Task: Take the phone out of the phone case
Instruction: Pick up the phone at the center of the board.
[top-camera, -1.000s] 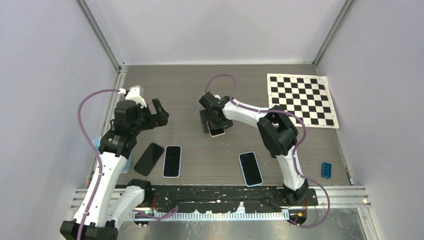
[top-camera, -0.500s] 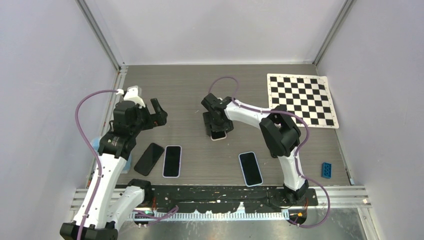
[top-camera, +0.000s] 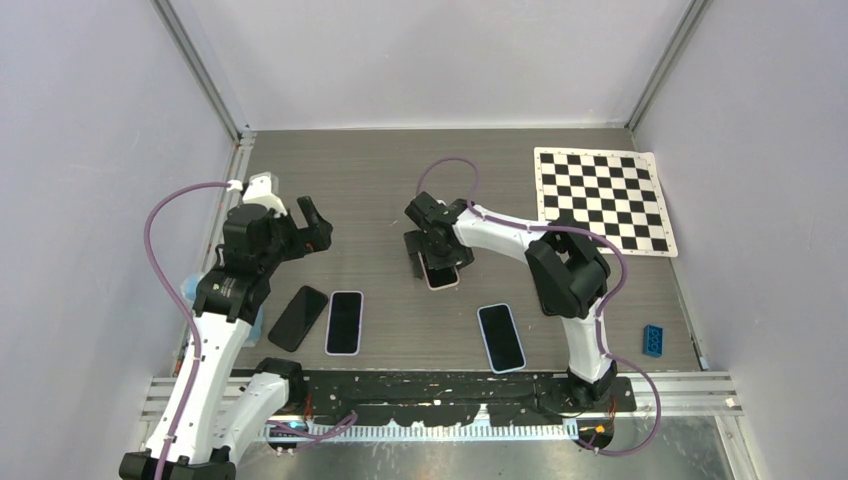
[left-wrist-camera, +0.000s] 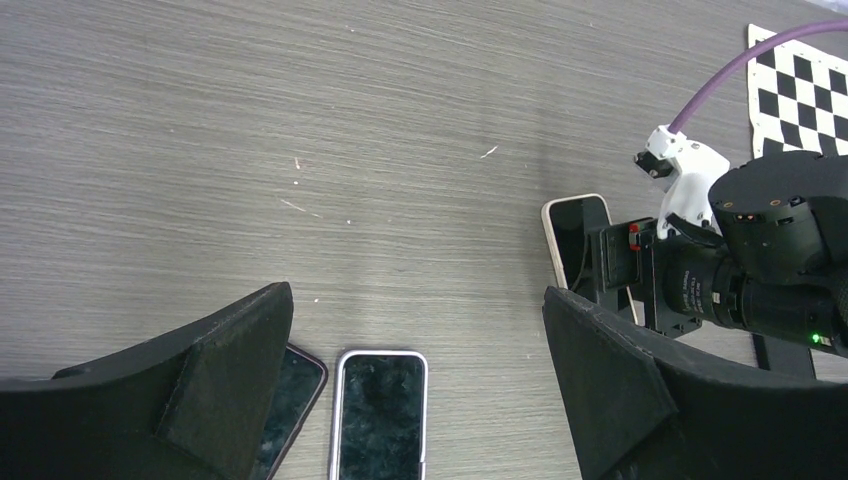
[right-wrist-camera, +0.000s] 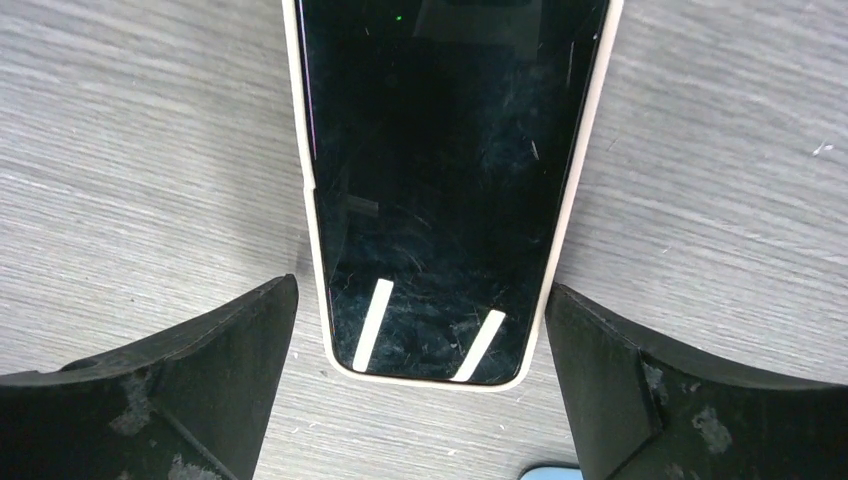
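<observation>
Fingers of the right arm (right-wrist-camera: 180, 400) are spread wide and straddle 1 end of the phone (right-wrist-camera: 450, 180), with 1 finger just beside each long edge of its cream phone case (right-wrist-camera: 580, 165). Whether they touch the case cannot be told, and nothing is pinched. The phone sits fully inside the case, screen up, flat on the grey bench (top-camera: 380, 180) near its middle.

The fingers of the left arm (left-wrist-camera: 200, 400) are also spread wide and hold nothing, hanging above the left side of the bench. Below them lie a dark phone (left-wrist-camera: 292, 395) and, just beside it, a pale-cased phone (left-wrist-camera: 380, 415). A 3rd spare phone (top-camera: 501, 337) lies near the right arm's base, a checkerboard sheet (top-camera: 603, 200) at the far right, and a blue brick (top-camera: 654, 339) by the right edge.

Compared with 1 second ago, the right wrist has come slightly nearer the arm bases and the cased phone has shifted that way with it, while the left arm has barely moved
</observation>
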